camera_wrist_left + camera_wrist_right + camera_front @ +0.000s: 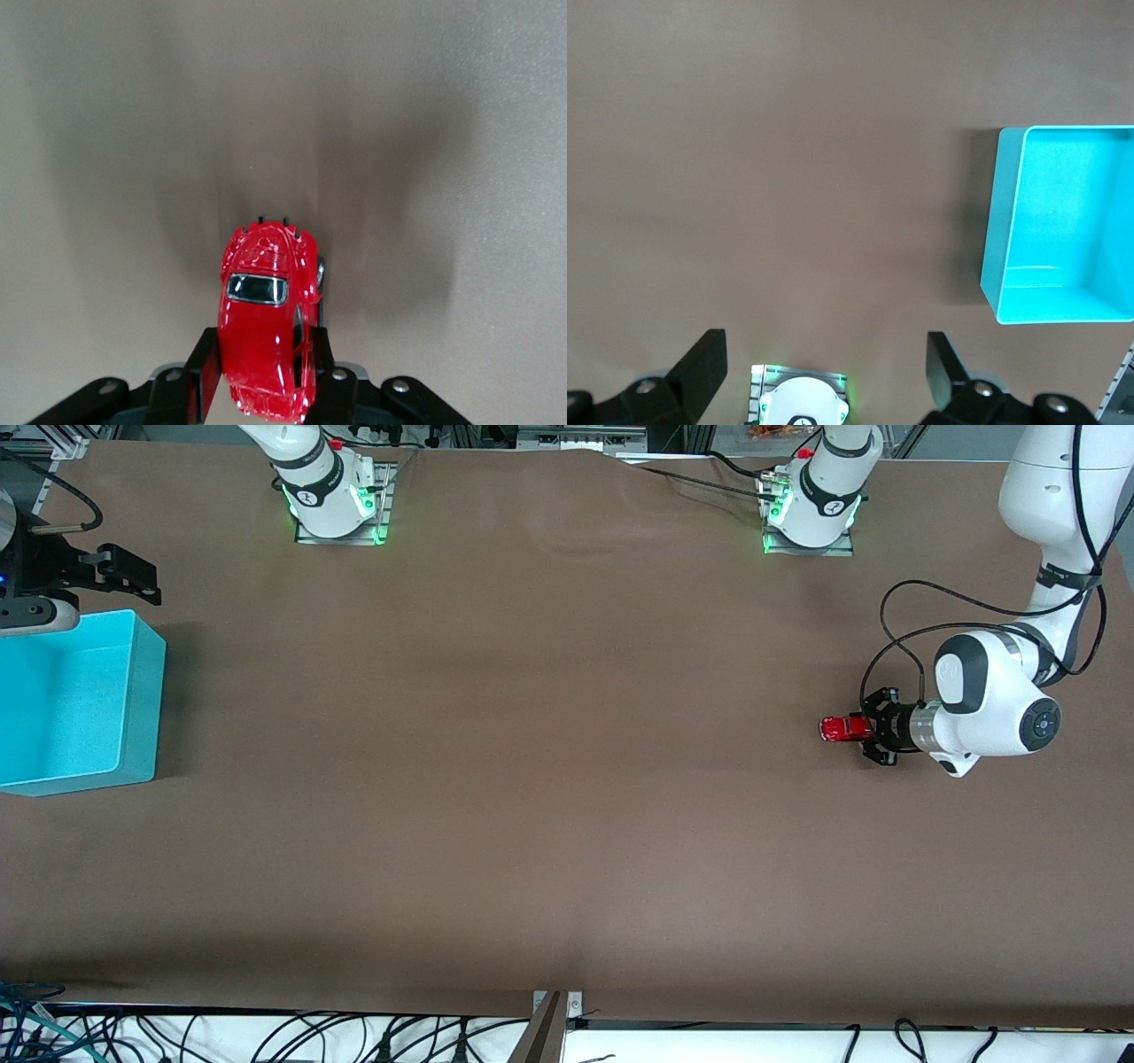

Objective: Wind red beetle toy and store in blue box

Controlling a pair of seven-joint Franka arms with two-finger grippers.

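The red beetle toy (839, 728) is a tiny glossy red car at the left arm's end of the table. My left gripper (866, 728) points mostly down, low over the table, and is shut on the toy's rear. In the left wrist view the toy (261, 310) points away from the wrist between the black fingers (202, 372). The blue box (146, 700) stands open and empty at the right arm's end of the table. It also shows in the right wrist view (1001, 230). My right gripper (133, 576) hangs open and empty (824, 354) over the table beside the box's corner.
The two arm bases (332, 500) (811, 509) stand lit green along the table's edge nearest the robots. The right arm's base (799, 403) shows between that gripper's fingers. Cables lie below the table's edge nearest the front camera (399, 1041).
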